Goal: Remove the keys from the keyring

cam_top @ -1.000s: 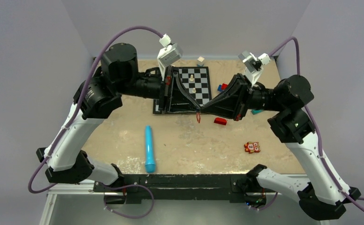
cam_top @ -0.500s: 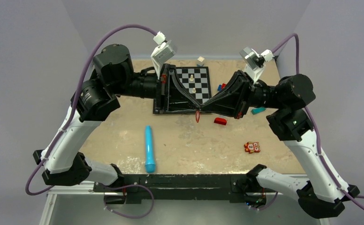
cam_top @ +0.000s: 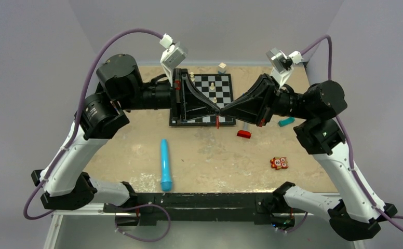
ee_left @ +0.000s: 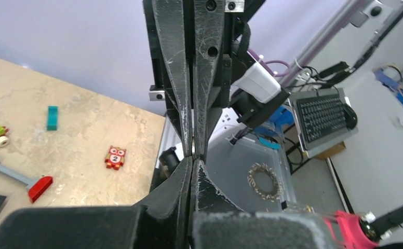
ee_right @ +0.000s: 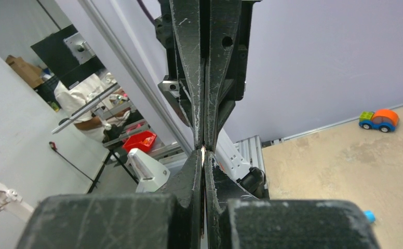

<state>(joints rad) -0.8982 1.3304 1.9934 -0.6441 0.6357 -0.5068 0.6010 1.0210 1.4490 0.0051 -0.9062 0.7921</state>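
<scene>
- On the left, the desk (cam_top: 132, 142) lies mostly bare out to its side edge. Only a toy car is there, and the blue cylinder (cam_top: 165, 164), one end near the front edge.
- My left tool (cam_top: 216, 110) is clenched, over the chessboard's (cam_top: 217, 85) front edge.
- The keyring (cam_top: 217, 122) hangs by its red tag just under where both tips meet. I cannot tell which tool pinches it, and the key is too small to see.
- My right tool (cam_top: 223, 110) is clenched, tip to tip with the left.
- The red block-headed toy (cam_top: 244, 134) lies near the tag, and the owl toy (cam_top: 278, 163) is well apart, front right.
</scene>
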